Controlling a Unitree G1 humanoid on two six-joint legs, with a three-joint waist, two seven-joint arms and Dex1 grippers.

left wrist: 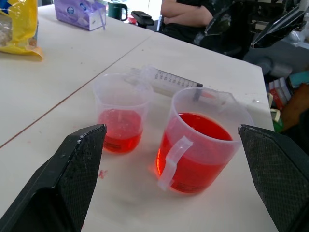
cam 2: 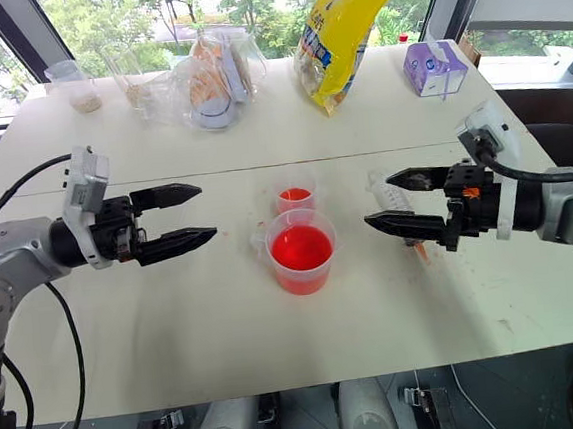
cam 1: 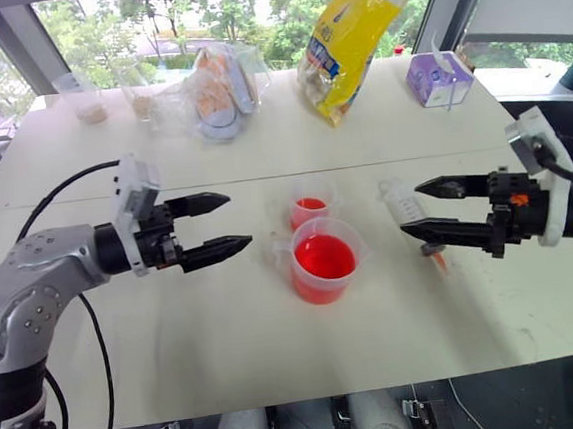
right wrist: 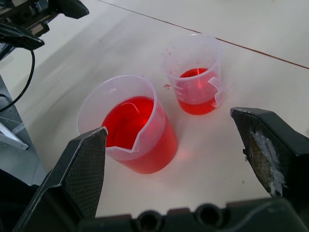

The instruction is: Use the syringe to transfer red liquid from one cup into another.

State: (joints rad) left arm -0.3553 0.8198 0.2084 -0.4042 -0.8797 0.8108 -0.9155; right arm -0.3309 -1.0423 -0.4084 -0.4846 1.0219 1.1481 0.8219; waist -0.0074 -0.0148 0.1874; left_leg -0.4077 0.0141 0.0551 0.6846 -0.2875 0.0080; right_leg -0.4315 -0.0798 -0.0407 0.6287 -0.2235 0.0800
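The larger clear beaker (cam 1: 323,261) with handle and spout stands mid-table, over half full of red liquid (cam 1: 324,257). Just behind it, the smaller clear cup (cam 1: 309,210) holds a shallow red layer. To their right the syringe (cam 1: 400,203) lies flat on the table, its orange tip (cam 1: 436,258) toward the front edge. My right gripper (cam 1: 411,210) hovers open well above the syringe, pointing left toward the cups, touching nothing. On the cups' left, my left gripper (cam 1: 239,219) is open and empty, pointing right. Both cups (right wrist: 130,125) (left wrist: 120,113) appear between the fingers of each wrist view.
Along the table's far side stand a yellow bag (cam 1: 351,38), a purple tissue box (cam 1: 438,76), a clear plastic bag of items (cam 1: 217,90) and clear cups (cam 1: 85,97) at the far left. A person (left wrist: 186,12) sits beyond the table's right end.
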